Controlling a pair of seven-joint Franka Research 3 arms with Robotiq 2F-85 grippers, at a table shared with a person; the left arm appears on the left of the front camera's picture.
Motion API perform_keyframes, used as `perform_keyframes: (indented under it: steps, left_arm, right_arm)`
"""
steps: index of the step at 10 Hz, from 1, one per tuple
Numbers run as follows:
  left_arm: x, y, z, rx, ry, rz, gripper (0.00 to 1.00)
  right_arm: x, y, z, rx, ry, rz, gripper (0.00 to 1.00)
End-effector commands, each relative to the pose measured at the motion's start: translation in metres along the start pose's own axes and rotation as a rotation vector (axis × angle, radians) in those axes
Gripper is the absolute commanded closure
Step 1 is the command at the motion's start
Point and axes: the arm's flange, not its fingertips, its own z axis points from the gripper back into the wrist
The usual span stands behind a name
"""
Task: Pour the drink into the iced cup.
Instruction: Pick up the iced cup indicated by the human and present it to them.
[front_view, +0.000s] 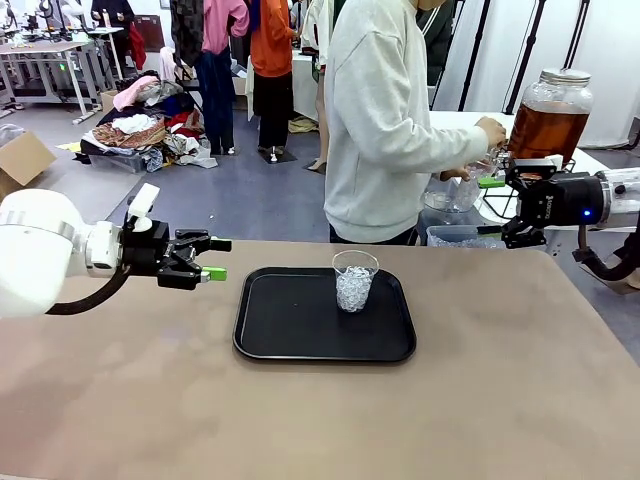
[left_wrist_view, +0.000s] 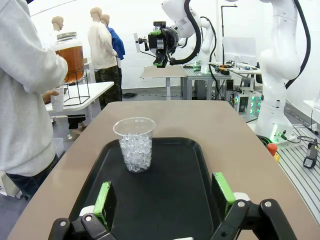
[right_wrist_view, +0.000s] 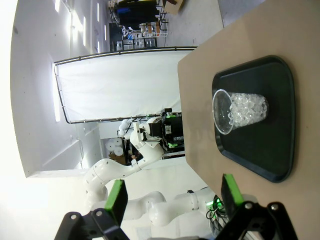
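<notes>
A: Grippers?
B: Both wide open, empty: left gripper (front_view: 220, 258), right gripper (front_view: 505, 208).
A: And the drink (front_view: 545, 135)?
B: Upper right, in the jar (front_view: 550, 112); looks heavy, slippery glass. I'd take the cup (front_view: 355, 280), centre frame on the tray (front_view: 270, 330): light, flimsy, grip mid-wall.

A glossy black tray (front_view: 300, 340) is seen on a matt tan table (front_view: 300, 430), just ahead of the black left gripper (front_view: 217, 259) with its green pads (front_view: 212, 273), and the clear cup (front_view: 356, 262) on it is filled with glassy white ice (front_view: 352, 292). Beyond the black right gripper (front_view: 502, 210), amber-brown drink (front_view: 545, 130) is shown in a clear jar (front_view: 560, 93) under a silvery lid (front_view: 566, 75), next to a person's off-white sweatshirt (front_view: 375, 130)
</notes>
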Motion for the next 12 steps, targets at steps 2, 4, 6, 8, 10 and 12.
perform_keyframes:
  steps: [2,4,6,8,10,12]
  left_arm:
    - [0.0008,-0.0004,0.0001,-0.001,-0.002,-0.006,0.00]
    - [0.0008,-0.0004,0.0001,-0.001,-0.002,-0.006,0.00]
    - [0.0008,-0.0004,0.0001,-0.001,-0.002,-0.006,0.00]
    - [0.0008,-0.0004,0.0001,-0.001,-0.002,-0.006,0.00]
    - [0.0008,-0.0004,0.0001,-0.001,-0.002,-0.006,0.00]
    - [0.0008,-0.0004,0.0001,-0.001,-0.002,-0.006,0.00]
  right_arm:
    - [0.0001,0.0013,-0.0005,0.004,0.000,0.001,0.00]
    - [0.0001,0.0013,-0.0005,0.004,0.000,0.001,0.00]
    - [0.0001,0.0013,-0.0005,0.004,0.000,0.001,0.00]
    - [0.0001,0.0013,-0.0005,0.004,0.000,0.001,0.00]
    - [0.0001,0.0013,-0.0005,0.004,0.000,0.001,0.00]
    - [0.0001,0.0013,-0.0005,0.004,0.000,0.001,0.00]
